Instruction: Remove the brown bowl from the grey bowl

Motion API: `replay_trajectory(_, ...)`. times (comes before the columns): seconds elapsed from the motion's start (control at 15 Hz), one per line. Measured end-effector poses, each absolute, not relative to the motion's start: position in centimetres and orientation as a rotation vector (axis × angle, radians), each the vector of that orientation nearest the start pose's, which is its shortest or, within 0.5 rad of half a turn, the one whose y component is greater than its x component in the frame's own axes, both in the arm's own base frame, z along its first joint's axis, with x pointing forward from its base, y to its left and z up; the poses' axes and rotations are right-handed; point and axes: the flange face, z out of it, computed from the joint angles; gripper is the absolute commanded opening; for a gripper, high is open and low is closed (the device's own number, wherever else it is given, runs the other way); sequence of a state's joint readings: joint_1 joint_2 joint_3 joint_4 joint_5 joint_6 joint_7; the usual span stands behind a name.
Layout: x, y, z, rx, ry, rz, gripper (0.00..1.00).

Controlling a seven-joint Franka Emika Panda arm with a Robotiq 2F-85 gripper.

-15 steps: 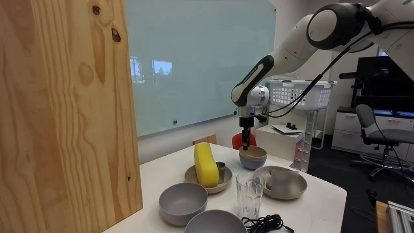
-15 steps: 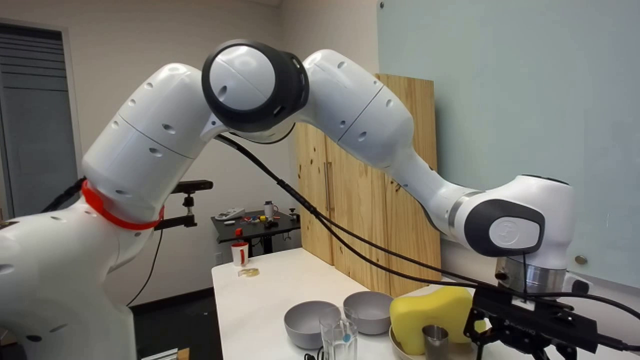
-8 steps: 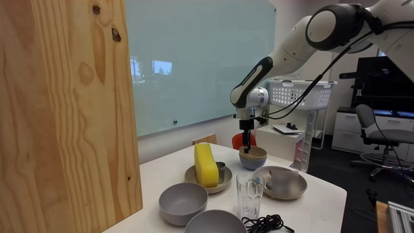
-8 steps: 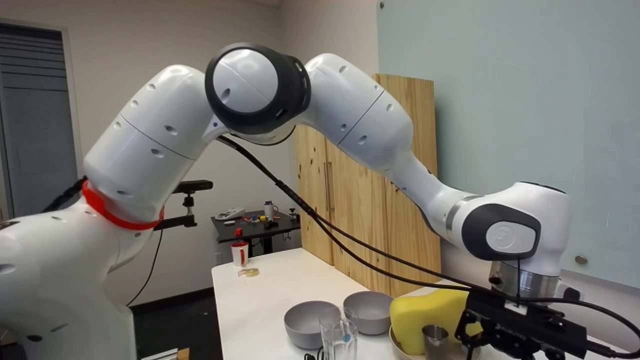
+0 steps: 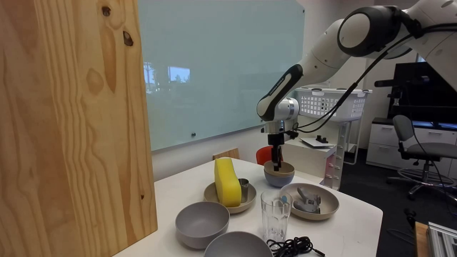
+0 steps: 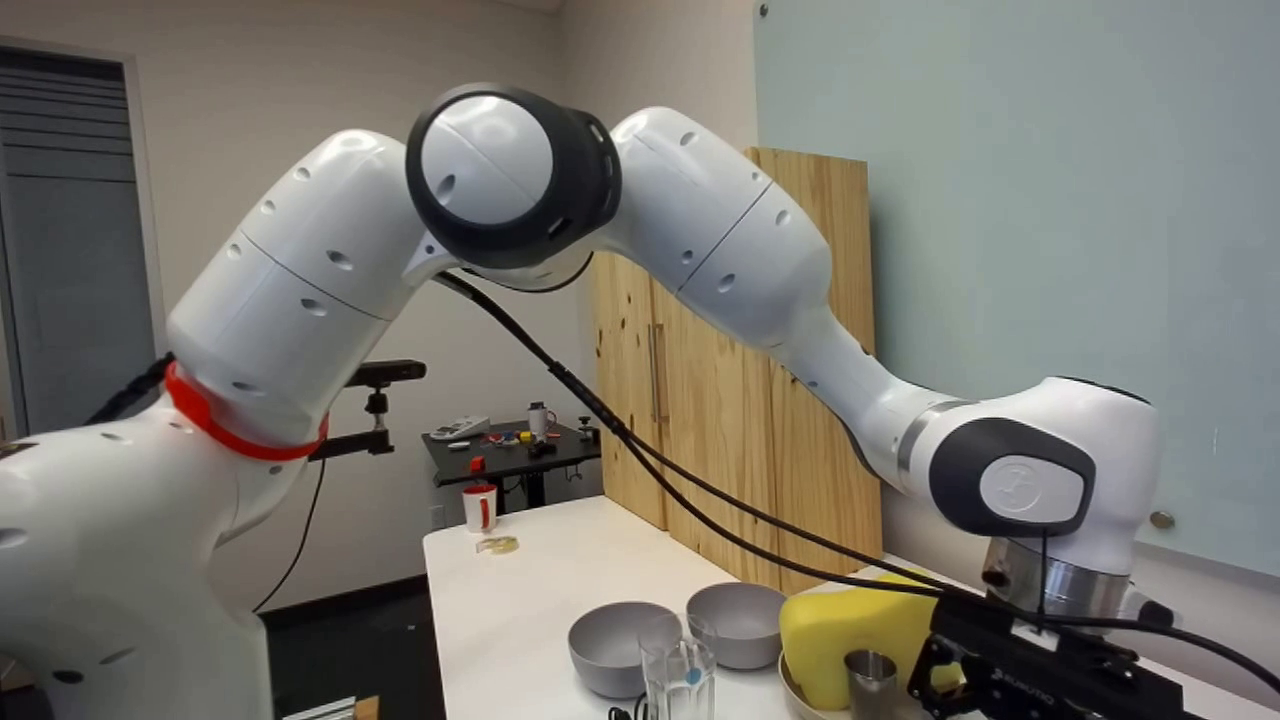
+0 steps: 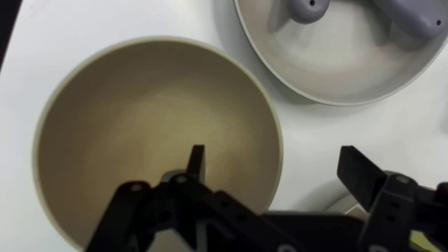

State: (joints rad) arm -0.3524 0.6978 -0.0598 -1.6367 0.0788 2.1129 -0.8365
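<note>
The brown bowl sits nested inside the blue-grey bowl near the table's far edge. In the wrist view the brown bowl fills the left half; the grey bowl is hidden beneath it. My gripper is at the brown bowl in an exterior view. In the wrist view the gripper is open, one finger over the bowl's inside, the other outside its rim. The rim lies between the fingers; contact cannot be told. In an exterior view the gripper is partly cut off and both bowls are out of view.
A dish with a grey controller stands near the bowls. A tan dish holds a yellow object and a metal cup. A glass, black cable and two larger grey bowls stand nearer.
My gripper has moved down and slightly to the right in the exterior view that shows the nested bowls, to the brown bowl's rim. The bowls have not moved.
</note>
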Motion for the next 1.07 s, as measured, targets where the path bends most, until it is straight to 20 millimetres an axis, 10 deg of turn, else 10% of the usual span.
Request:
replay_trajectory(0.6,60.0,-27.6,18.5,-2.929,-0.505,0.267,0.02)
replay_trajectory(1.07,59.8,-28.2,18.6,-2.933,-0.486,0.269,0.02)
